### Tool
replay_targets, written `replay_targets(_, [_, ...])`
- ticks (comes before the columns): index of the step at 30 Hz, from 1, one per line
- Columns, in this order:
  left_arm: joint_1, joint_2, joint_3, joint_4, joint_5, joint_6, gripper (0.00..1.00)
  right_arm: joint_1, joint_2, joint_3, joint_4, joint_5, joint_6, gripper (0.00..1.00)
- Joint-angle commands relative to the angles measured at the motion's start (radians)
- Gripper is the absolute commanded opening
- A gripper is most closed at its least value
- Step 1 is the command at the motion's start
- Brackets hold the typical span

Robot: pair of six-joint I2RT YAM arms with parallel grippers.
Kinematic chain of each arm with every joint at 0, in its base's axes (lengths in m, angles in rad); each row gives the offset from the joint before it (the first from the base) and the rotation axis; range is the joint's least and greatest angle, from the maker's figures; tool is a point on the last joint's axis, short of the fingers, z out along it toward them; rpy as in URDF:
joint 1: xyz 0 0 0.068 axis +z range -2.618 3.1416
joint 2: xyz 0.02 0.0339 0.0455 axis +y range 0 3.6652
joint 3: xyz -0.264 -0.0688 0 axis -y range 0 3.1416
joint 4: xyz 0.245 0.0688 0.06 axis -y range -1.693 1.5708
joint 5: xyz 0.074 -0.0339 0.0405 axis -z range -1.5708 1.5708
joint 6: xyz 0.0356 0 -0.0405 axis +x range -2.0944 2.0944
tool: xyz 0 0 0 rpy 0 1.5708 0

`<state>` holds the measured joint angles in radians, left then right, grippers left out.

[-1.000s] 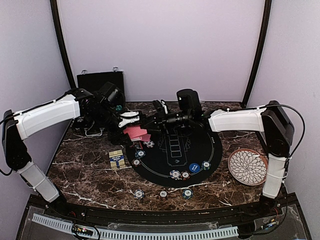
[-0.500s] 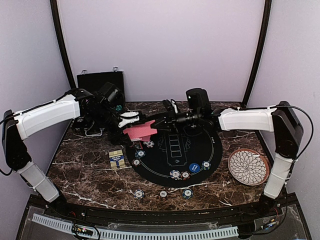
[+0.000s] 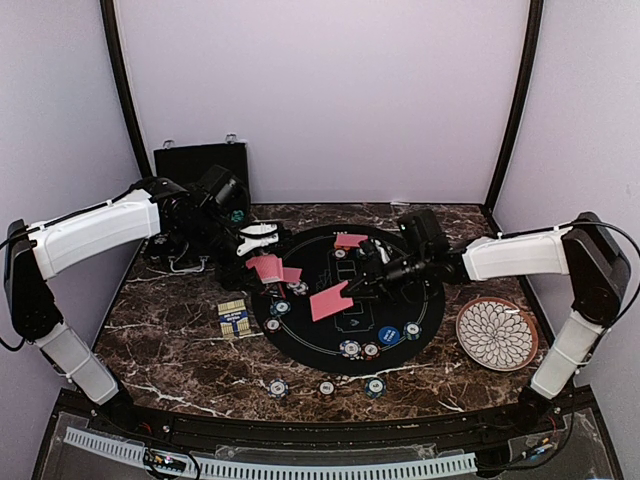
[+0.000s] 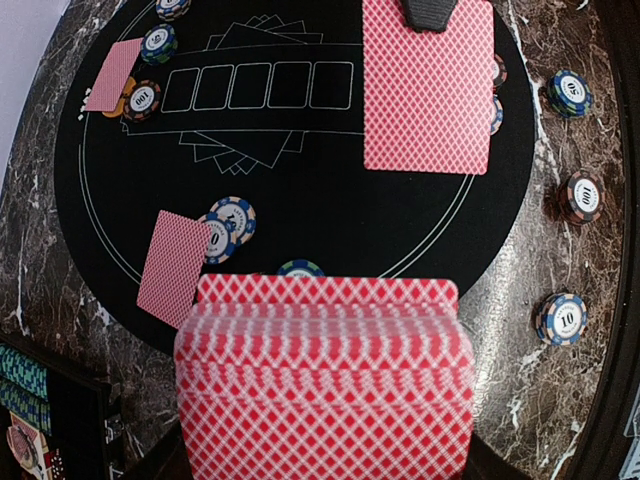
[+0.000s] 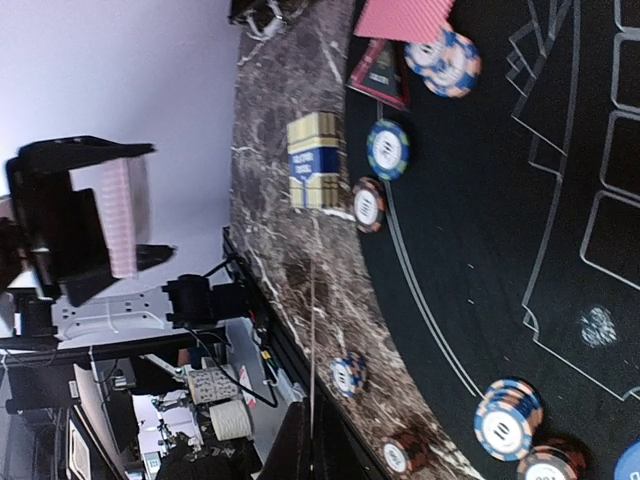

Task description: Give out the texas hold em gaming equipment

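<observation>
Left gripper (image 3: 256, 258) clamped on deck (image 4: 325, 390), above mat's (image 3: 410, 300) left edge. Right gripper (image 3: 358, 288) pinches single card (image 3: 330, 301), held over mat, left of centre. Three chips (image 3: 327, 388) along worktop's (image 3: 180, 340) near edge.

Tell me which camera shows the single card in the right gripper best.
Left wrist: the card shows nearly its whole patterned back, pinched at one edge by the right gripper. Top external shows it small and tilted; right wrist sees only its thin edge.
</observation>
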<state>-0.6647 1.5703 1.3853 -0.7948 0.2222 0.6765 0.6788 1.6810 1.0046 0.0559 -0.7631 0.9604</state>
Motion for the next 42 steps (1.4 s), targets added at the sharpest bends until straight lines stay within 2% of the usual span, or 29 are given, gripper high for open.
replay_targets(1, [0.001, -0.036, -0.005, -0.004, 0.012, 0.000, 0.00, -0.019, -0.042, -0.069, -0.092, 0.051, -0.085, 0.00])
replay_targets(7, [0.000, -0.034, -0.001, -0.008, 0.016, 0.000, 0.00, -0.044, -0.044, -0.118, -0.142, 0.142, -0.148, 0.00])
replay_targets(20, [0.000, -0.030, 0.003, -0.011, 0.029, 0.000, 0.00, -0.096, -0.035, -0.147, -0.141, 0.202, -0.159, 0.00])
replay_targets(26, [0.001, -0.029, 0.014, -0.026, 0.038, -0.002, 0.00, -0.096, -0.032, -0.151, -0.199, 0.251, -0.193, 0.00])
replay_targets(35, [0.000, -0.031, 0.014, -0.031, 0.040, -0.002, 0.00, -0.095, -0.063, -0.140, -0.307, 0.320, -0.252, 0.16])
replay_targets(38, [0.000, -0.032, 0.013, -0.033, 0.039, -0.001, 0.00, -0.096, -0.077, -0.122, -0.360, 0.342, -0.273, 0.24])
replay_targets(42, [0.000, -0.031, 0.012, -0.036, 0.039, 0.000, 0.00, -0.096, -0.096, -0.081, -0.431, 0.378, -0.307, 0.40])
